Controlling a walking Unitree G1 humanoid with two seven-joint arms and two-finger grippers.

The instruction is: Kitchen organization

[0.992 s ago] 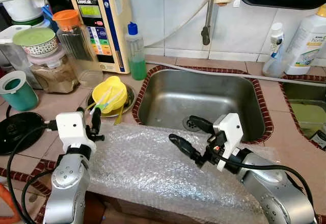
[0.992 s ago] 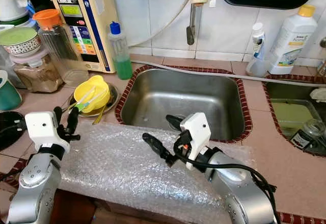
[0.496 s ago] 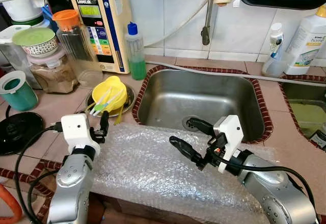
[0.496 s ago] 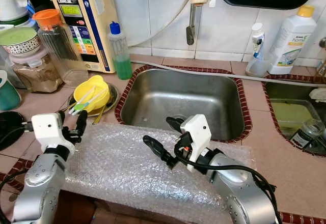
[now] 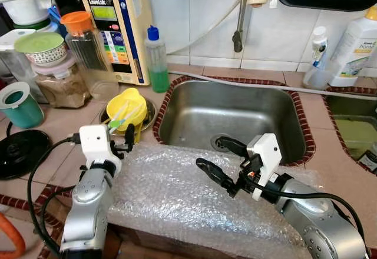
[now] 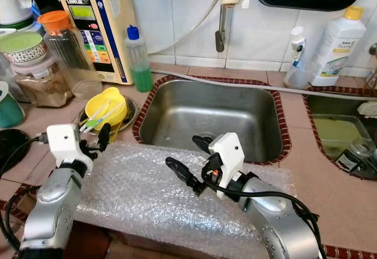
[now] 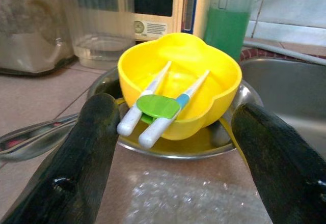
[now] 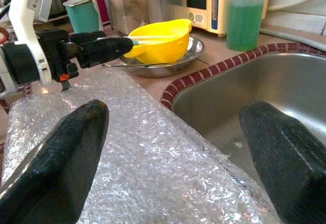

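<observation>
Left gripper (image 7: 170,155) is nearer: fingers (image 7: 86,150) spread wide, empty, aimed straight at the yellow bowl (image 5: 126,107), which sits dead ahead in a metal dish (image 5: 148,115) on the bench (image 5: 59,123) left of the sink (image 5: 235,118). Two utensils (image 7: 153,109) lie in the bowl, handles pointing back toward the fingers. Right gripper (image 5: 222,162) also open, empty, hovering over the bubble wrap (image 5: 177,194), well apart from the bowl.

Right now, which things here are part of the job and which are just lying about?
In play: yellow bowl holding utensils, metal plate under it, left end effector open before it.

Lying about: bubble wrap, green soap bottle, sink, orange-lidded jar.
</observation>
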